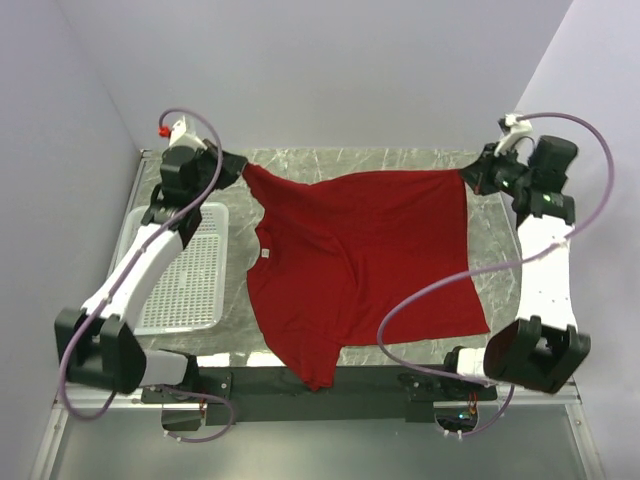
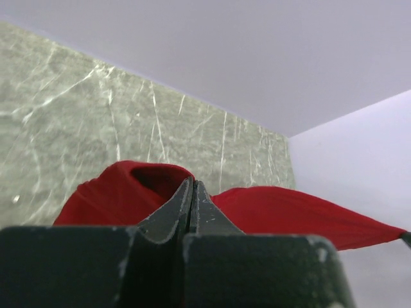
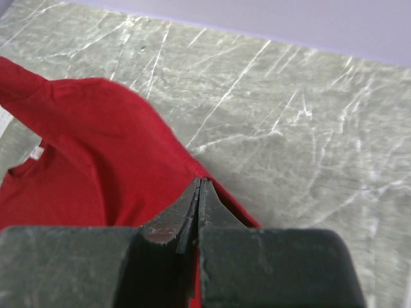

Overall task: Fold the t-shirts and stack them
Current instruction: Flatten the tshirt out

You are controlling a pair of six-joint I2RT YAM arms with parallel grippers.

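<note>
A deep-red t-shirt [image 1: 360, 260] hangs stretched between my two grippers over the marble table, with a small white neck tag [image 1: 266, 254] on its left part. Its lower edge droops to the table's near edge. My left gripper [image 1: 238, 166] is shut on the shirt's far left corner; in the left wrist view the cloth [image 2: 122, 192] bunches round the closed jaws [image 2: 192, 183]. My right gripper [image 1: 467, 176] is shut on the far right corner; in the right wrist view the cloth [image 3: 96, 141] runs from the closed jaws [image 3: 200, 181] to the left.
A white mesh basket [image 1: 190, 270] lies at the table's left side under my left arm. Lilac walls close in behind and on both sides. A purple cable [image 1: 440, 285] loops over the shirt's right part.
</note>
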